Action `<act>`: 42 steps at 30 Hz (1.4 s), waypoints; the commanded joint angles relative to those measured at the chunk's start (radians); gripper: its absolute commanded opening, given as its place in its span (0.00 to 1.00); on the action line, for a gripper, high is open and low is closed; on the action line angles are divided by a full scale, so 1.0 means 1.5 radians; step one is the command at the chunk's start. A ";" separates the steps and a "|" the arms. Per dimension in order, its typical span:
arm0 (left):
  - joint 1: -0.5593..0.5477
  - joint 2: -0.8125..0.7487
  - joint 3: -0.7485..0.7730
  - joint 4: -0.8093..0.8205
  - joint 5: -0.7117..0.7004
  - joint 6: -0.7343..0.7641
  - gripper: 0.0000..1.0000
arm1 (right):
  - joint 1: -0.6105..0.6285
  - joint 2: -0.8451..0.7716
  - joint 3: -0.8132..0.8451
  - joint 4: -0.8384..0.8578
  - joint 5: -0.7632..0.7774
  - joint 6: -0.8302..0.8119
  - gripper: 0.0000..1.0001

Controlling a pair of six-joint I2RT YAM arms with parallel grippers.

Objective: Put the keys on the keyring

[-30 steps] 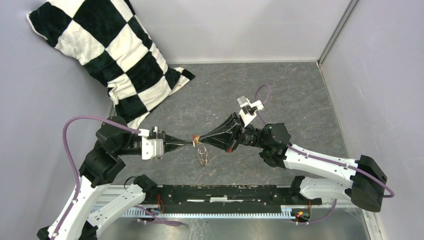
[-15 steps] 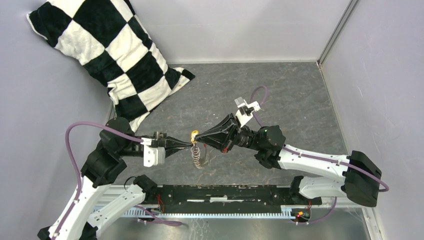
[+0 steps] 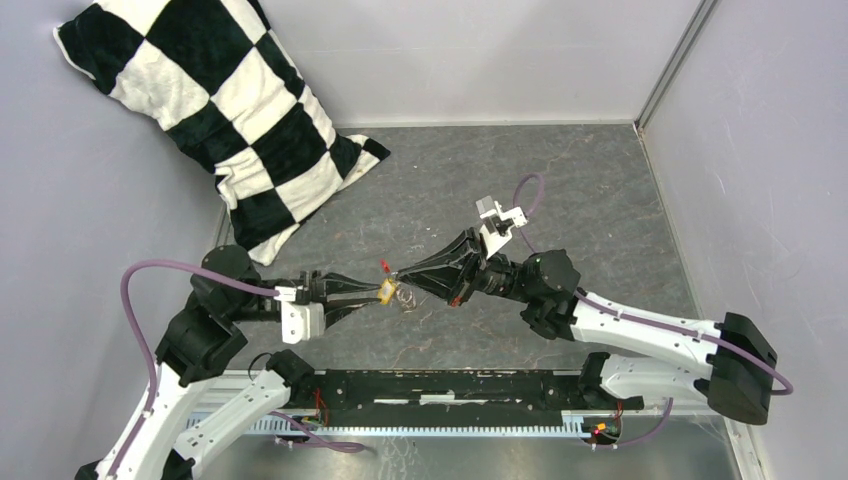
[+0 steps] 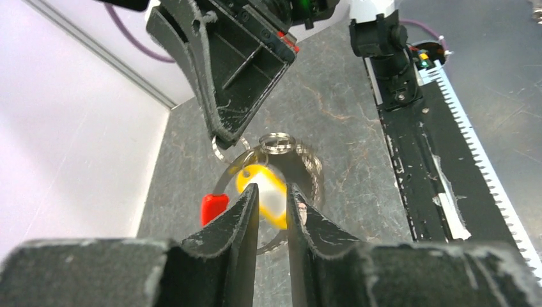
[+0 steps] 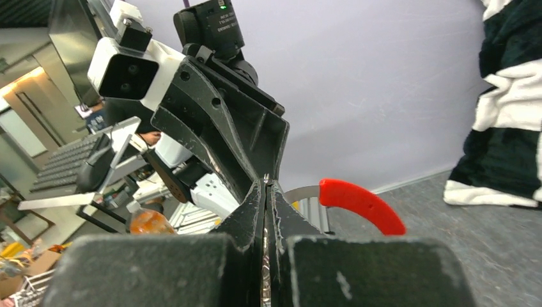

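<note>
My right gripper point(image 3: 398, 274) is shut on the thin silvery keyring point(image 5: 300, 192) and holds it above the floor. The ring's red sleeve point(image 5: 361, 203) curves out to the right of the fingers. In the left wrist view the yellow-headed key point(image 4: 262, 188) hangs blurred just beyond the tips of my left gripper point(image 4: 271, 187). That gripper's jaws stand a narrow gap apart with nothing pinched between them. The red sleeve point(image 4: 213, 206) shows left of them, and a small metal ring point(image 4: 277, 142) above. From the top, the left gripper point(image 3: 383, 291) meets the key point(image 3: 387, 289) beside the dangling keyring point(image 3: 405, 298).
A black-and-white checkered pillow point(image 3: 215, 110) leans in the back left corner. Pale walls point(image 3: 760, 150) close in the grey floor point(image 3: 560, 190) on three sides. A black rail with the arm bases point(image 3: 450, 388) runs along the near edge.
My left gripper, shut on the key a moment ago, has opened slightly and dropped a little lower. The key now hangs at the ring. The right gripper stays shut on the keyring.
</note>
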 commanded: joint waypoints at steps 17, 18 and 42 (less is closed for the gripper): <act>-0.002 0.045 -0.015 0.106 -0.263 -0.323 0.96 | -0.072 -0.038 0.019 -0.337 0.044 -0.288 0.01; -0.002 0.057 -0.013 0.105 -0.297 -0.349 0.99 | -0.077 -0.032 0.008 -0.319 0.043 -0.286 0.01; 0.152 0.201 -0.072 0.135 -0.593 -0.359 1.00 | -0.251 0.179 -0.184 -0.085 -0.022 -0.383 0.17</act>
